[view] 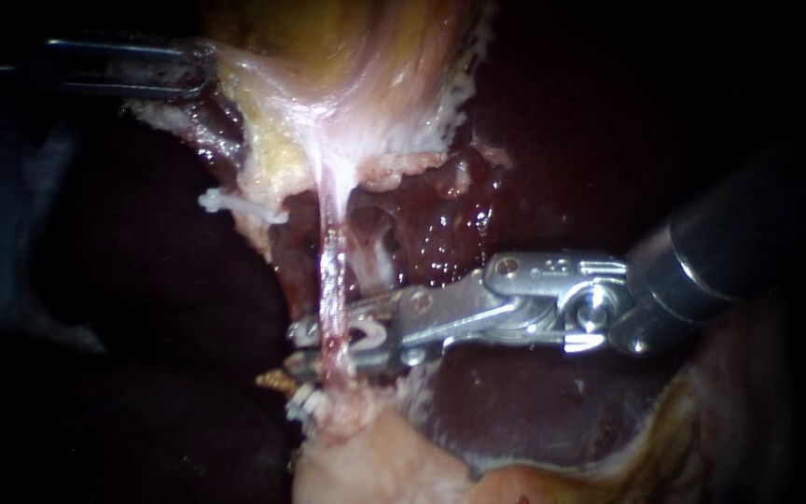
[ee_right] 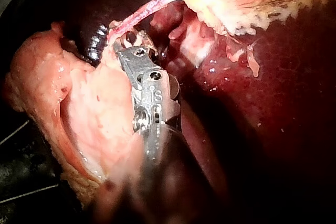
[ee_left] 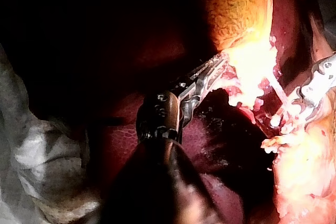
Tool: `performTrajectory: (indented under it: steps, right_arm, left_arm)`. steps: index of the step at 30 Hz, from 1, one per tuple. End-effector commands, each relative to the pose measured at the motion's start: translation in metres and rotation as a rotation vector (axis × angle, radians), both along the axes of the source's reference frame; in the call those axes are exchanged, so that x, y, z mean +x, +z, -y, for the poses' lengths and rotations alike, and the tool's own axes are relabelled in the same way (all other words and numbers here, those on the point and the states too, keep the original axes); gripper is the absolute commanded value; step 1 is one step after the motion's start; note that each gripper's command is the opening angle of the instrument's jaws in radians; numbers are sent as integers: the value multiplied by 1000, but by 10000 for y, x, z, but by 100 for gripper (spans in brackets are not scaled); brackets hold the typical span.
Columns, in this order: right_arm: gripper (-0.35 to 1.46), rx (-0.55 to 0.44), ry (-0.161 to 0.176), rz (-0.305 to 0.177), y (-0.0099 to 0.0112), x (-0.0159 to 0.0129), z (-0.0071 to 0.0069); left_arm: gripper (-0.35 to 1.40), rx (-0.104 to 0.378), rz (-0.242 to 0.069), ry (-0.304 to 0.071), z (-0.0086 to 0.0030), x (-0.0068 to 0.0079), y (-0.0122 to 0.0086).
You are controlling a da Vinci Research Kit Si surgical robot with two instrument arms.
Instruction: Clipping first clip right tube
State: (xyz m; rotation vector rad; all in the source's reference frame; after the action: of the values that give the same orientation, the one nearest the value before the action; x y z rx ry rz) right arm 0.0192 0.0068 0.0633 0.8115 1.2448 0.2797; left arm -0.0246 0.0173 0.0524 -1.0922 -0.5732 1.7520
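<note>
Low on the tube (view: 333,252), the right instrument (view: 302,347) has its claw spread around it, with the left instrument's (view: 205,70) pinching gallbladder (view: 347,56).

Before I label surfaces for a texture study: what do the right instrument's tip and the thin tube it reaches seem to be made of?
Right instrument: apparently bare polished metal, silvery, with sharp glints and small pins showing at its joint. Tube: soft wet tissue, pale pink and partly translucent, with a glossy sheen, stretched thin and taut.

Dark red liver (ee_left: 220,145) beside crumpled pale cloth (ee_left: 37,156).
</note>
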Motion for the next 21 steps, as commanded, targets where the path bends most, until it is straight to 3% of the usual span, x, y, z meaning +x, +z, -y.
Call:
performTrajectory:
  steps: [1,13,21]
  right_arm:
    - [3,0,0,0,0,0,0]
    - [31,-6,14,8,6,-1,-3]
    - [42,-28,34,21,36,-2,4]
  left_arm:
    - [-35,0,0,0,0,0,0]
    - [-35,0,0,0,0,0,0]
    - [-35,0,0,0,0,0,0]
